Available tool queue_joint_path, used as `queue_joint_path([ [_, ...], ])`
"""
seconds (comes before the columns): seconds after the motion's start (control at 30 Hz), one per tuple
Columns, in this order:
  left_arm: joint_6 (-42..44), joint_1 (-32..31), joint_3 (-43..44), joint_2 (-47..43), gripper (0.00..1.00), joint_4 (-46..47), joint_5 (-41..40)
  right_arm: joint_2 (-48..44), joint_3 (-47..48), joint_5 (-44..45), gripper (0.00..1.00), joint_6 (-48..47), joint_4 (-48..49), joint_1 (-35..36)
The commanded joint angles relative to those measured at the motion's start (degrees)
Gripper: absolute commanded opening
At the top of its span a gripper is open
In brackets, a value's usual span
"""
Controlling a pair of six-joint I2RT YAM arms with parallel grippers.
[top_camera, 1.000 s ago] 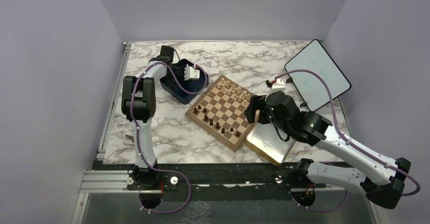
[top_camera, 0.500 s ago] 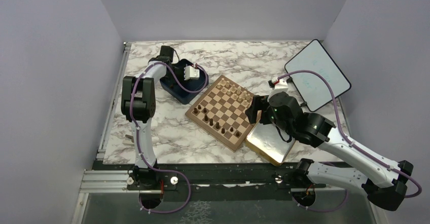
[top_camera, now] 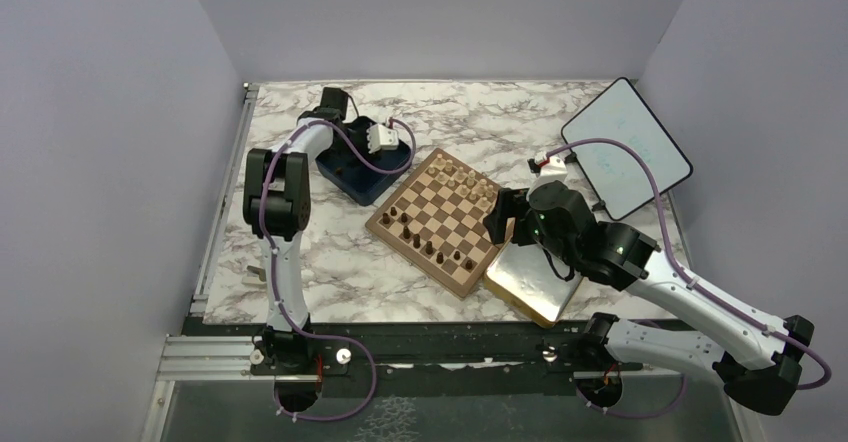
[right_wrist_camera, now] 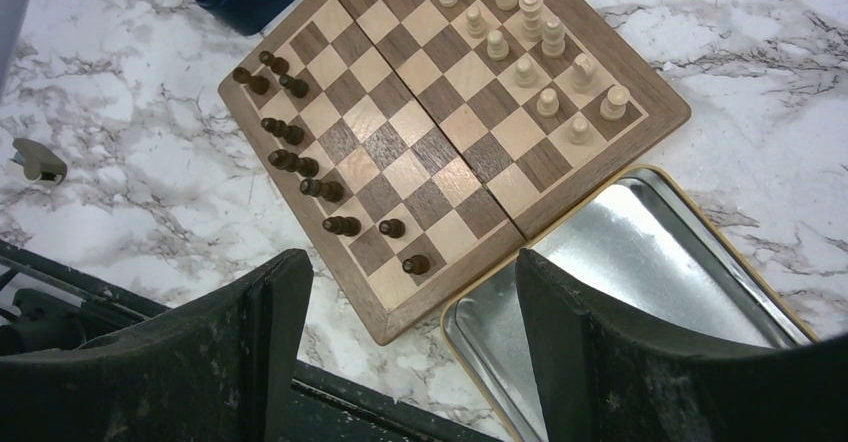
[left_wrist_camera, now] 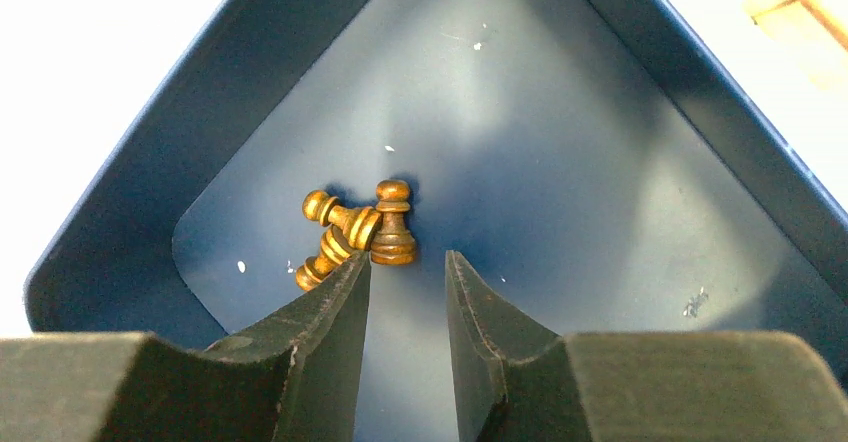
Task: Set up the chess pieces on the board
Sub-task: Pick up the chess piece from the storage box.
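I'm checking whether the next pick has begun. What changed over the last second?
The left gripper crept slightly toward the far side above the dark blue box. It took hold of nothing: its jaws stand apart, short of the three brown pieces in the corner. The right arm shifted slightly toward the near edge. The right gripper stayed open and empty; the board and tray stayed put.

A white marbled surface (top_camera: 300, 262) carries a wooden chessboard (top_camera: 445, 224), a dark blue box (top_camera: 350, 174), a gold-rimmed tray (top_camera: 535, 287) and a whiteboard (top_camera: 626, 147)
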Motion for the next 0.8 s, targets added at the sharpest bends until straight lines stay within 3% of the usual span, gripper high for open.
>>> queue_joint_path([
  [0.0, -3.0, -1.3, 0.7, 3.9, 0.36, -2.5, -1.8, -0.4, -0.7, 1.0, 0.80, 0.1, 0.9, 0.4],
  [0.43, -6.2, -1.4, 2.4, 5.5, 0.25, -2.3, -2.7, -1.0, -1.1, 1.1, 0.80, 0.4, 0.9, 0.4],
  [0.77, -11.7, -1.4, 2.8, 3.5, 0.24, -1.6, -4.9, -1.2, -1.1, 1.2, 0.80, 0.5, 0.8, 0.4],
])
